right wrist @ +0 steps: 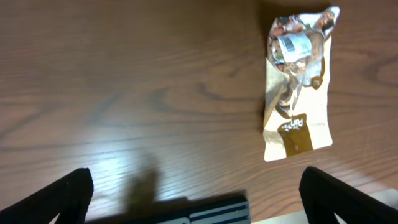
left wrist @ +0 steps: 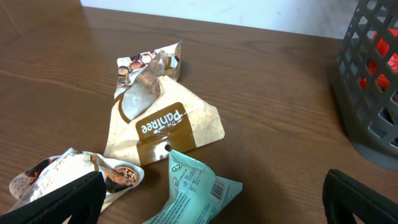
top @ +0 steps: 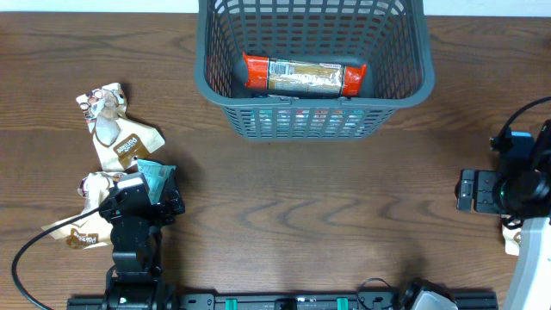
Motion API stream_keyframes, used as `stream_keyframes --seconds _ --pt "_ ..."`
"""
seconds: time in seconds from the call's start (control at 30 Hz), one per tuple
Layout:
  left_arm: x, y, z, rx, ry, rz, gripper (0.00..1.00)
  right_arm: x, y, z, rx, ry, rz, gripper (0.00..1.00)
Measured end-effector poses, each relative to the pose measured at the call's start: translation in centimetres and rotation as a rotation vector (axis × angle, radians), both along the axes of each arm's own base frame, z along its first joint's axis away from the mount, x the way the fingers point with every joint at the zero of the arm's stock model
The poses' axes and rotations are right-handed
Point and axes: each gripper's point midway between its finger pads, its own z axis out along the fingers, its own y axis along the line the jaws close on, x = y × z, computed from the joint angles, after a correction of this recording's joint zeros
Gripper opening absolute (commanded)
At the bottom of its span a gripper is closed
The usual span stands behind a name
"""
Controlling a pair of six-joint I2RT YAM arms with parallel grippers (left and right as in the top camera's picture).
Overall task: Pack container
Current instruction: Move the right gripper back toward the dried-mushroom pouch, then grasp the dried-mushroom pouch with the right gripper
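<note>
The dark grey-blue lattice container [top: 258, 102] stands at the back centre, and its corner shows in the left wrist view [left wrist: 373, 93]. A red-ended snack packet [top: 303, 76] lies inside it. My left gripper [top: 142, 196] is open at the front left. Its fingers [left wrist: 211, 199] are spread wide on either side of a teal packet [left wrist: 193, 190] lying on the table. A brown and white packet [left wrist: 161, 121] lies just beyond it, and another [left wrist: 74, 171] lies by the left finger. My right gripper [top: 469, 191] is open and empty [right wrist: 196, 193] at the right edge.
A further brown and white packet [right wrist: 298, 81] lies on the table near the right arm, partly under it in the overhead view [top: 512, 241]. Another packet [top: 73, 232] lies at the front left. A black rail [top: 284, 301] runs along the table's front edge.
</note>
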Motion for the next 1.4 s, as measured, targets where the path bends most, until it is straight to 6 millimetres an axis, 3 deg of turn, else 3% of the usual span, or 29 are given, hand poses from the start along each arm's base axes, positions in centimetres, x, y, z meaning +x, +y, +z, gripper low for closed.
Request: stream_keyframes --seconds 0.27,0.53,0.77,1.17,1.4 --pt "0.0 0.0 0.0 0.0 0.0 0.0 0.99 0.7 -2.5 -2.2 0.0 0.004 -0.061 0.99" --pt "0.0 0.0 0.1 0.0 -0.003 0.0 0.99 2.7 -5.6 -5.3 0.095 -0.014 -0.053 0.99" --pt "0.2 0.0 0.6 -0.001 -0.024 0.0 0.99 3.6 -10.0 -7.4 0.088 -0.037 -0.087 0.99" --pt "0.2 0.0 0.6 -0.001 -0.026 0.0 0.99 4.7 -14.5 -13.4 0.101 0.021 -0.026 0.99" --pt "0.2 0.0 0.6 -0.001 -0.027 0.0 0.99 3.8 -16.3 -16.4 0.117 0.065 -0.012 0.99"
